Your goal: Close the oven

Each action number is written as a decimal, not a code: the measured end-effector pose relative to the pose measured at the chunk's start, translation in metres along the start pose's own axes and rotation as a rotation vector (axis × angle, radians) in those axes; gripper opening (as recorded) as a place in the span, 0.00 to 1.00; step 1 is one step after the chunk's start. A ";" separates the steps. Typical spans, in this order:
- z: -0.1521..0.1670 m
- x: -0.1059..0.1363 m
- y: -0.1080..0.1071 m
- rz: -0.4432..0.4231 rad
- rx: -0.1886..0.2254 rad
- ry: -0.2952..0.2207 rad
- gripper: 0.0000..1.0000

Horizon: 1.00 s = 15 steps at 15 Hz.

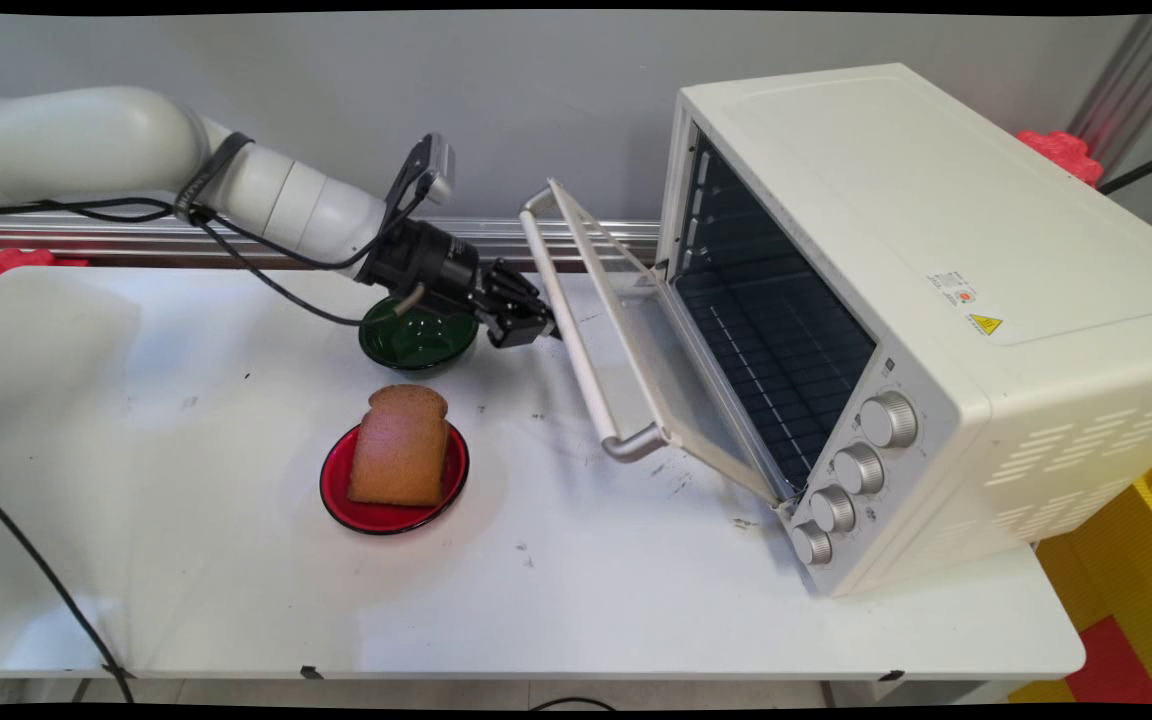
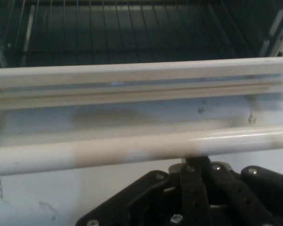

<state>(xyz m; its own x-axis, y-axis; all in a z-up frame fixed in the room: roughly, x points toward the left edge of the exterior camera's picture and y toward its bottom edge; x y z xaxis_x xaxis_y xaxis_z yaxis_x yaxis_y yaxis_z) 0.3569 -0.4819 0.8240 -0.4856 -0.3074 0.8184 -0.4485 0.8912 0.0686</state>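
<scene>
The gripper (image 1: 543, 328) is touching the oven (image 1: 936, 300) door's handle (image 1: 576, 340). Whether it is clamping, I cannot tell. Bread (image 1: 399, 445) is lying near-left.

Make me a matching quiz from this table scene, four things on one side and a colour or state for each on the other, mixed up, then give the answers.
Things:
1. toaster oven door
2. slice of bread
3. bowl
4. gripper

Descriptions:
A. dark green, behind the bread
B. hanging partly open
C. at the door's handle bar
D. lying on a red plate

Pairs: 1-B, 2-D, 3-A, 4-C
</scene>
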 end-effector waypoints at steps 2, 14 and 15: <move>0.002 0.007 -0.001 0.004 -0.001 0.016 0.00; 0.024 0.039 -0.005 0.022 0.009 0.079 0.00; 0.026 0.041 -0.005 0.023 0.009 0.085 0.00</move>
<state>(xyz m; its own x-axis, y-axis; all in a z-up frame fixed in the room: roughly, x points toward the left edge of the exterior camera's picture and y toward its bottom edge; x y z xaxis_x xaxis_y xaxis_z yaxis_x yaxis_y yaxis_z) 0.3198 -0.5078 0.8429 -0.4306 -0.2572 0.8651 -0.4452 0.8943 0.0443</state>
